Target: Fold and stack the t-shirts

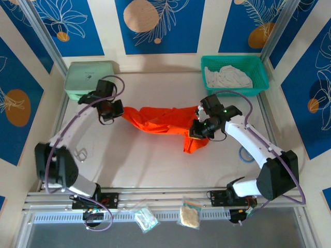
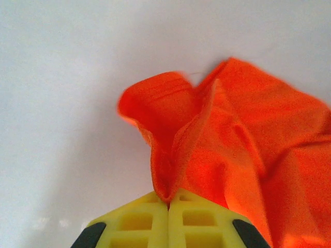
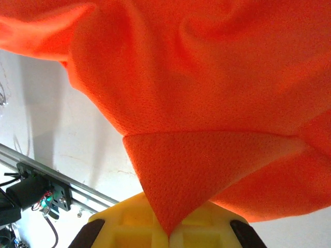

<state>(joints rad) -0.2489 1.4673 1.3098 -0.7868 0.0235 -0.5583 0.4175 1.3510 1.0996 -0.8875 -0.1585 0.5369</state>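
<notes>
The bright orange short-sleeved cloth t-shirt is spanning between both tools over the white desk. The left tool is clamping the shirt's left end, with the cloth fanning away to its right. The right tool is clamping a folded corner at the shirt's right end, with the fabric draping beside it. A white cloth t-shirt is lying in the teal plastic basket at the far right.

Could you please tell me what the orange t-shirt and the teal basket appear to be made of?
The orange t-shirt looks like soft matte knit fabric, perhaps synthetic mesh: a fine dimpled texture shows and it drapes in folds. The teal basket looks like rigid moulded plastic, judging by its even colour and slotted walls.
</notes>
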